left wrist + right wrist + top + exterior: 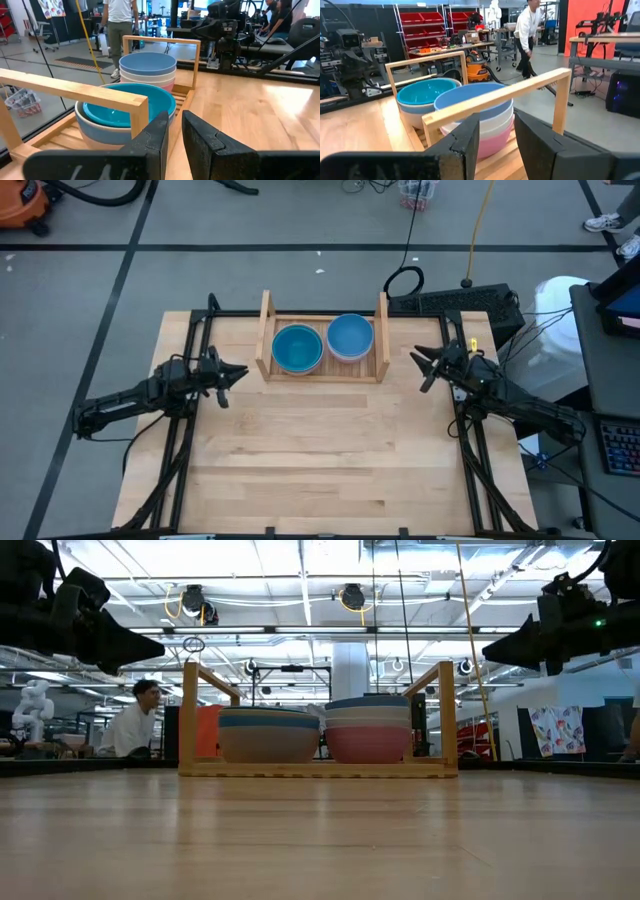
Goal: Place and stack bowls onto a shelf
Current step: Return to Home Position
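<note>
The shelf [320, 372] stands at the middle of the table's far side, resting on its slatted base. It holds two stacks of bowls side by side. The left stack [297, 348] has a teal bowl [125, 102] on top. The right stack [350, 337] has a blue bowl [475, 97] over white and pink ones. My left gripper [240, 370] hovers left of the shelf, pointing level at its left side board [75, 90]. My right gripper [418, 365] hovers to the right, facing the right board [495, 102]. Both are open, with nothing between the fingers.
The near half of the wooden tabletop [320, 470] lies bare in front of the shelf. A black keyboard sits on a separate desk at the right, and cables [450, 302] sit at the back right. People [135, 720] move in the room beyond the table's far edge.
</note>
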